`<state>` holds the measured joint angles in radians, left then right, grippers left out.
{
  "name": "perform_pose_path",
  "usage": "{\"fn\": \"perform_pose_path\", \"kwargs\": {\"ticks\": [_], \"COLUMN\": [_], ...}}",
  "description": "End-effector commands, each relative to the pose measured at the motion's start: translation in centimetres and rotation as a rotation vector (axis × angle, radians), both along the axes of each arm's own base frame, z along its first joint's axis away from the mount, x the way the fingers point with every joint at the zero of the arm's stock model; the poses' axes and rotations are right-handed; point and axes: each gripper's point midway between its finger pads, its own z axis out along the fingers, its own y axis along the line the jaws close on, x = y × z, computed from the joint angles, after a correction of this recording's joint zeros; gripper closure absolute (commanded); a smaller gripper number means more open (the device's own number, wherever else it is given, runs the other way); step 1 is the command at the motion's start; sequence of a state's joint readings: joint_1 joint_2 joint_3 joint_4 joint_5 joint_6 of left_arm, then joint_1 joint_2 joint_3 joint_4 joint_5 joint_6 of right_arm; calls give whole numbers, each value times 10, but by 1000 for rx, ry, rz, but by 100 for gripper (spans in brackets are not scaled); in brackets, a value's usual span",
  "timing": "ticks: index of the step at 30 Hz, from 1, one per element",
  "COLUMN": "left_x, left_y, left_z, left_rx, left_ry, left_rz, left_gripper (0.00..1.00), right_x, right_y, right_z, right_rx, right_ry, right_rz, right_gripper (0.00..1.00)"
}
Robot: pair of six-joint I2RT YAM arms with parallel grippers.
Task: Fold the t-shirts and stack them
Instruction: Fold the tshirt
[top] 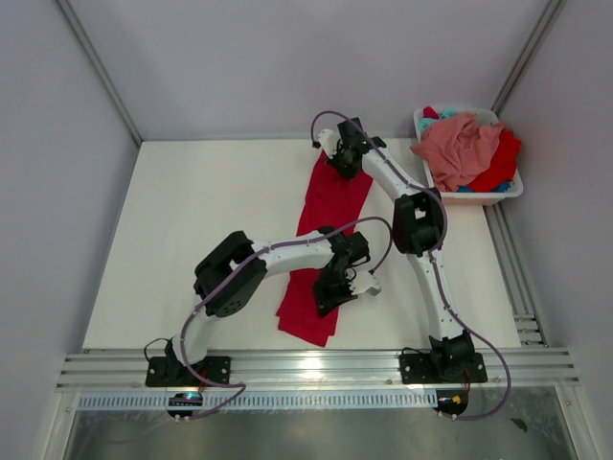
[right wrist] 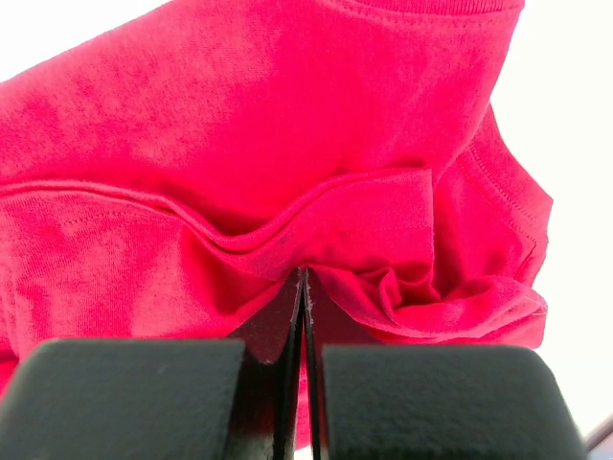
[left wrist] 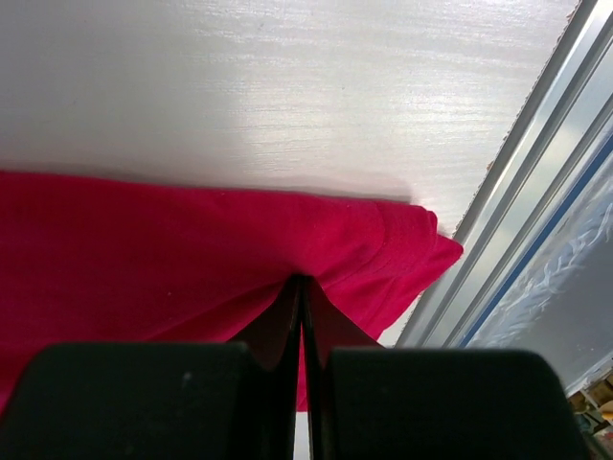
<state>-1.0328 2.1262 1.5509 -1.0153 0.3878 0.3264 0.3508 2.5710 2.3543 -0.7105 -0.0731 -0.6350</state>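
Two ends of the red shirt (top: 330, 206) are pinched tight: far end by right gripper (top: 345, 165), near end by left gripper (top: 330, 287), likely so the strip can be folded end to end. Shirt is laid left of basket (top: 479, 198); pink shirt (top: 460, 144) is heaped inside it.

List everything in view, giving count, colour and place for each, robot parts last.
folded red t-shirt: one, bright red, long strip down the middle of the table
pink t-shirt: one, salmon pink, heaped on top in the basket
second red t-shirt: one, red, in the basket, right of the pink one
teal cloth: bits, teal, at the basket's edges; count cannot be told
basket: one, white, far right corner
table: one, white, under the arms
left gripper: one, black, shut on the strip's near end
right gripper: one, black, shut on the strip's far end
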Motion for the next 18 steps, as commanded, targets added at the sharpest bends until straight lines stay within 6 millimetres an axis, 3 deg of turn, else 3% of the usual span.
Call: {"fn": "perform_pose_path", "kwargs": {"ticks": [1,12,18], "left_x": [6,10,5], "left_y": [-20,-42,-48], "left_z": [-22,-22,-22], "left_rx": [-44,-62,-67], "left_ry": [-20,-32,-48], "left_rz": [-46,-66,-94], "left_gripper": [100,100,100], "right_x": [8,1,-9], "right_y": [13,38,61], "right_z": [4,6,33], "right_rx": [6,35,119], "right_ry": [-46,-51,-52], "right_rz": [39,93,118], "right_gripper": [97,97,97]}}
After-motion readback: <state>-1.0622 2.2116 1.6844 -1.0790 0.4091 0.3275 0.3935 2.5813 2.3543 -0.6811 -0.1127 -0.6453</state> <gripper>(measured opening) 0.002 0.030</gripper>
